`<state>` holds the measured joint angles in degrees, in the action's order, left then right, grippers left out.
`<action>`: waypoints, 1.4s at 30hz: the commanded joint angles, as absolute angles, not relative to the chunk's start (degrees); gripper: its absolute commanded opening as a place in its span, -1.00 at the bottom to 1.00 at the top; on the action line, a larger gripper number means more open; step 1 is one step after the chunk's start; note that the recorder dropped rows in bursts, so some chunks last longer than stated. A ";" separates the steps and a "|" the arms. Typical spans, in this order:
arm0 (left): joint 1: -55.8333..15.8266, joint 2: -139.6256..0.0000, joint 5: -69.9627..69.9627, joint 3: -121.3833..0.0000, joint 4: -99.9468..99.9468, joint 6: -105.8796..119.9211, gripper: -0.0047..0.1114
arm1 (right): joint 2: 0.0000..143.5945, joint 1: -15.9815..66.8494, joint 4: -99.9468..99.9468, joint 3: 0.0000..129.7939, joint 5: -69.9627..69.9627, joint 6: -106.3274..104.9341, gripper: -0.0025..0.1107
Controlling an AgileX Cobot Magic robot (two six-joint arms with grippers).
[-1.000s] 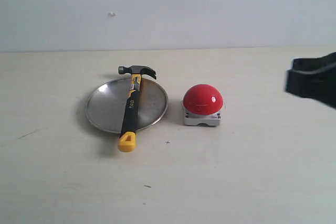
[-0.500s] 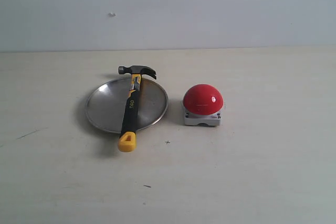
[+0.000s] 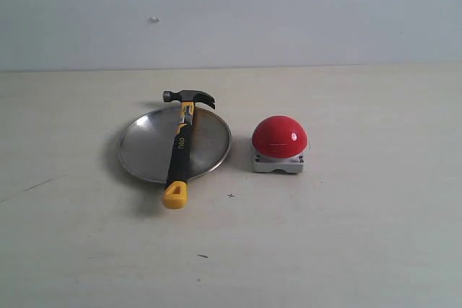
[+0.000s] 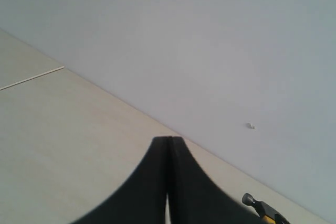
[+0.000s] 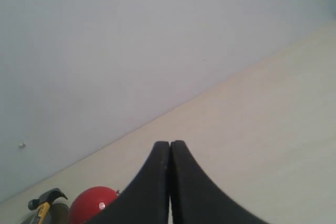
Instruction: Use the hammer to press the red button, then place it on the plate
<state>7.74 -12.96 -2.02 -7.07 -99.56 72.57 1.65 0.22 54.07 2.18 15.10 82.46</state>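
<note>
The hammer (image 3: 179,148) lies across the silver plate (image 3: 144,148), its dark head past the far rim and its yellow end past the near rim. To the right of the plate sits the red button (image 3: 279,137) on its grey base. Neither arm shows in the exterior view. My left gripper (image 4: 168,139) is shut with nothing in it, and the hammer head (image 4: 251,201) peeks in beside it. My right gripper (image 5: 169,143) is shut and empty, with the red button (image 5: 92,203) and hammer head (image 5: 46,198) off to one side.
A pale wooden table (image 3: 346,236) carries everything, and a plain white wall (image 3: 289,12) rises behind it. A few small dark marks dot the tabletop near the front.
The right gripper, seen at the right edge of the exterior view one second ago, has withdrawn out of that view. The hammer, plate and button have not moved.
</note>
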 commanded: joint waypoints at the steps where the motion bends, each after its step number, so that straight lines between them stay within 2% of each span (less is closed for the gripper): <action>1: 7.92 -12.68 -2.01 -7.51 -99.95 72.53 -0.92 | 1.34 -0.09 54.96 0.62 14.39 80.06 -0.96; 9: 7.92 -12.68 -2.01 -7.51 -99.95 72.53 -0.92 | 0.66 -0.09 51.12 0.34 15.02 66.93 -0.96; 13: 7.92 -12.68 -2.01 -7.51 -99.95 72.53 -0.92 | 0.00 -0.09 19.87 0.34 17.33 22.33 -0.96; 16: 7.92 -12.68 -1.91 -7.51 -99.95 72.53 -0.92 | 0.00 -0.12 2.88 0.34 12.35 2.23 -0.96; 19: 7.92 -12.68 -1.91 -7.51 -99.95 72.53 -0.92 | 0.00 -0.12 0.00 0.34 8.65 1.78 -0.96; 42: 7.92 -12.68 -1.91 -7.51 -99.95 72.53 -0.92 | 0.00 -0.12 0.00 0.34 9.66 1.61 -0.96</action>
<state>7.74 -12.96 -2.02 -7.07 -99.56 72.57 0.32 0.22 0.00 0.49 10.07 2.11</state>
